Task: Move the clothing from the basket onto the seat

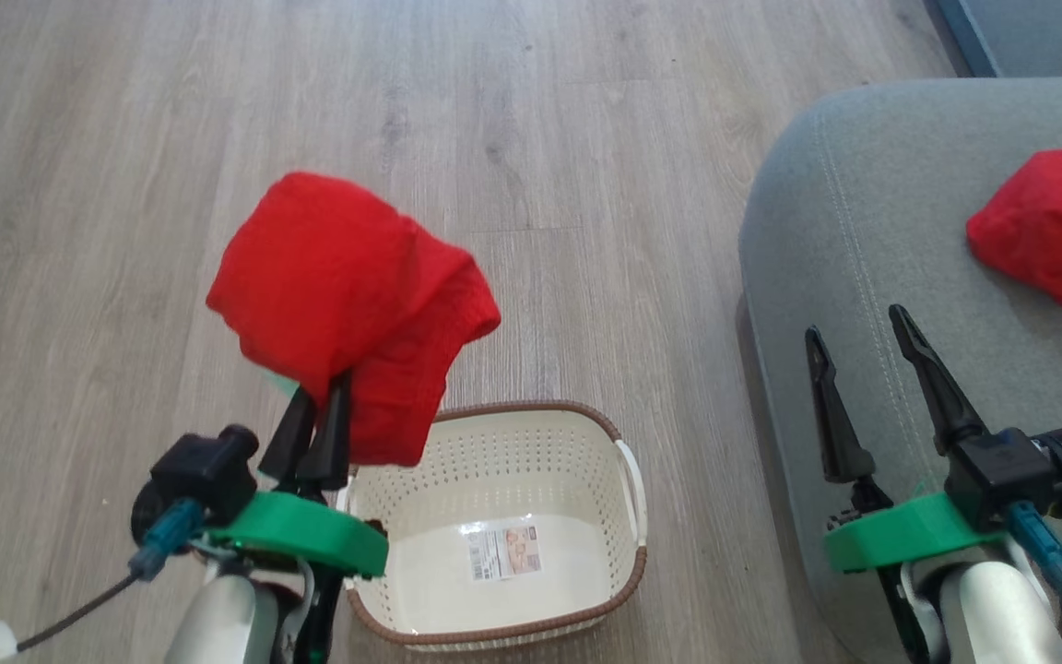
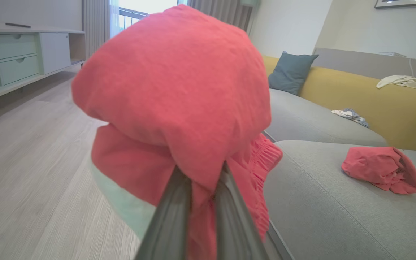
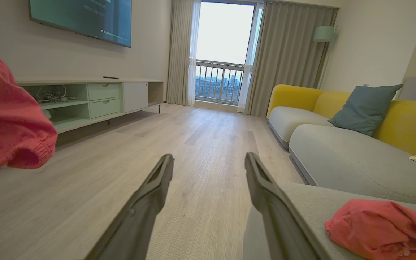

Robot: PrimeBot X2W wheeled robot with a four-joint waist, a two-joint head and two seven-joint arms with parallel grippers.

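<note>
**Red garment held aloft, seat not yet reached**

The left jaws are nearly shut on a pinch of the red garment (image 1: 347, 295). It is draped over their tips and hangs at about 10 o'clock from the basket (image 1: 494, 461), above the wooden floor (image 1: 586, 138). The right jaws are spread wide with nothing held, over the edge of the seat (image 1: 863, 203), which lies at 3 o'clock from the basket. A second red garment (image 1: 1056, 231) is laid on the seat. Inside the basket a paper label (image 1: 504, 551) is seen, but no red cloth. The fabric is judged light, limp and unbreakable. It is best pinched at a bunched fold, since a loose hem could slip.
</note>
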